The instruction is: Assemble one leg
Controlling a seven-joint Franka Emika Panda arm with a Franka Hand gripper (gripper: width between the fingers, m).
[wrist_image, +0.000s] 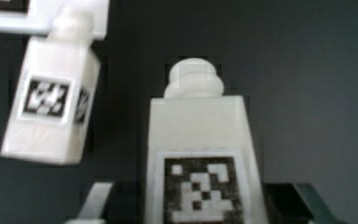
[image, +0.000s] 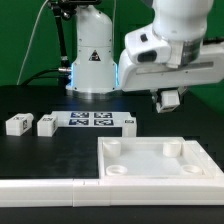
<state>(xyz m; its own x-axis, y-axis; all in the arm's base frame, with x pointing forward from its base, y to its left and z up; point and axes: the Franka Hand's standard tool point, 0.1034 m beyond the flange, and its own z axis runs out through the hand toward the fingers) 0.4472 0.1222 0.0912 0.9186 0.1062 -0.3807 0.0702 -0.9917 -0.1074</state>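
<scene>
**A robotics lab bench is shown here.**

Behind the marker board (image: 92,121), a white robot base (image: 92,60) with a warning triangle is seen standing, and cables (image: 40,30) are strung up behind that against a green backdrop (image: 20,60). A plain black table (image: 50,160) is spread beneath the marker board. Black-and-white square tags are printed across the board, and the same kind of tag is carried by a leg (wrist_image: 202,160) in the wrist view. In front of the marker board, a bare white plastic tray-like piece (image: 160,165) is laid out.
</scene>
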